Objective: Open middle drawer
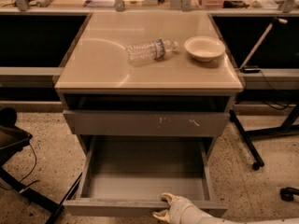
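Observation:
The middle drawer [140,171] stands pulled well out from the grey cabinet, its grey inside bare. Its front panel [112,208] lies along the bottom of the camera view. My gripper [163,206] comes in from the lower right on a pale arm and sits at the middle of that front panel. One of its fingers [167,199] hooks over the panel's top edge and the other presses on the outer face, so the gripper is shut on the panel. Above it, the wider grey front with white scratch marks [145,123] is closed.
A clear plastic bottle [152,50] lies on its side on the beige tabletop [98,64], beside a white bowl [204,48]. A black wheeled stand leg [247,148] crosses the floor at right. A dark chair base and cable [11,143] sit at left.

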{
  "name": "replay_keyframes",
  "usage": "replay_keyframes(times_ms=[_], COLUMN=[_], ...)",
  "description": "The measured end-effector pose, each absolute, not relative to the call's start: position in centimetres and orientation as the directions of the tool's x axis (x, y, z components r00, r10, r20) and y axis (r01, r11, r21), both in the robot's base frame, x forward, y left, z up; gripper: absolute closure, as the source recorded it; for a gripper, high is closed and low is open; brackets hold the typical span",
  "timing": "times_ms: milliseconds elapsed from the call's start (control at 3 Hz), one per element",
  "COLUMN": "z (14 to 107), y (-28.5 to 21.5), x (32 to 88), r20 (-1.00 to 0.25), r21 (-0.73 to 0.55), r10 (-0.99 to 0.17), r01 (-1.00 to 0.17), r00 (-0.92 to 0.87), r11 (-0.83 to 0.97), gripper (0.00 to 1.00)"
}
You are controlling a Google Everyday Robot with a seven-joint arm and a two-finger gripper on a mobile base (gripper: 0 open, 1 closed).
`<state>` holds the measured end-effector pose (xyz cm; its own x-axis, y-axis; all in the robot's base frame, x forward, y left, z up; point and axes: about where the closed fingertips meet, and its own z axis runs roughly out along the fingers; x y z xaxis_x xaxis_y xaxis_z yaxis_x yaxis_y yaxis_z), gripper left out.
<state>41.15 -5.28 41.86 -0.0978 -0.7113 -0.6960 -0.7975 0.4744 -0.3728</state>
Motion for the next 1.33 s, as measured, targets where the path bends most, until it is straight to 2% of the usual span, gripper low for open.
replay_keyframes(times_ms=[1000, 1333], z=[42.1, 42.1], y=[-5.4, -5.4], x=[39.4, 39.4], r20=[-0.696, -0.696], r21=[-0.374, -0.374], r10=[-0.709, -0.709], r01=[-0.787, -0.787], r00=[-0.111, -0.111], r11=[0.49, 0.49], gripper=[1.0, 0.81])
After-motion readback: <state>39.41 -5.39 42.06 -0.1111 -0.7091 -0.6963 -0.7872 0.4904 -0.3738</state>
